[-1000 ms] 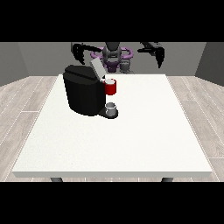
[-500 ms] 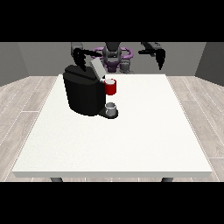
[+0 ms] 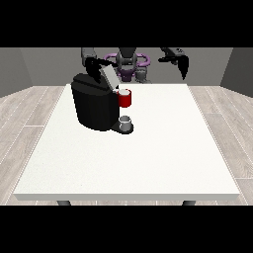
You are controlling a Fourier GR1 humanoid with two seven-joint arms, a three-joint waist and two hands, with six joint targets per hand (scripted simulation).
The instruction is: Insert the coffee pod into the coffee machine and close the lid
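The black coffee machine (image 3: pixel 96 106) stands on the left half of the white table (image 3: pixel 148 158). Its grey lid (image 3: pixel 109 76) is tilted up at the top. A red thing at the machine (image 3: pixel 125 98) sits at its front, and below it a small grey thing (image 3: pixel 126 122) rests on the machine's base. The hand at the view's left (image 3: pixel 92 67) is at the machine's top, close behind the raised lid. The hand at the view's right (image 3: pixel 183 65) hangs in the air over the table's far right edge, fingers straight and pointing down, holding nothing.
The robot's torso (image 3: pixel 127 66) stands behind the table's far edge. Wood floor surrounds the table. The white tabletop stretches from the machine to the near edge and to the right.
The hand at the view's left has come down and in towards the machine's raised lid. The hand at the view's right has barely shifted.
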